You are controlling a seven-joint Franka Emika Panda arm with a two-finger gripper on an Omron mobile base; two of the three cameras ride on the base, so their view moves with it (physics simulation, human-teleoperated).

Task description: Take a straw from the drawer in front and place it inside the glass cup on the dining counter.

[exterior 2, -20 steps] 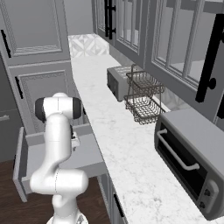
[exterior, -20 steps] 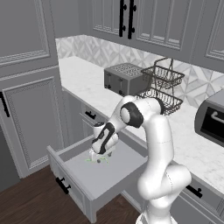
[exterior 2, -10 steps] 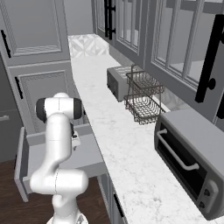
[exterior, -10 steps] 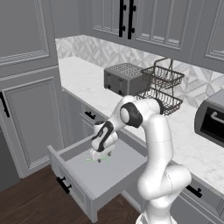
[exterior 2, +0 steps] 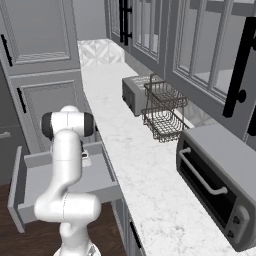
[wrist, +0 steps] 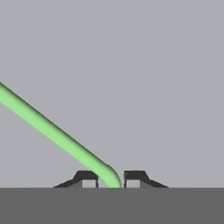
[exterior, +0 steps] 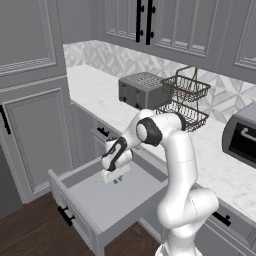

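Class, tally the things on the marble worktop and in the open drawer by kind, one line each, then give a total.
Toaster: 1
Wire basket rack: 1
Toaster oven: 1
Straw, in the drawer: 1
Total: 4

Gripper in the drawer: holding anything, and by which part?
The gripper is shut on the straw, pinching it at its bent tip end; the long straight part runs out over the drawer floor.

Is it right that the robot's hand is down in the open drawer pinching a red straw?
Not quite. The straw is bright green, not red, as the hand view shows. The rest holds: the gripper is down in the open drawer, its fingertips closed on the straw's bent end.
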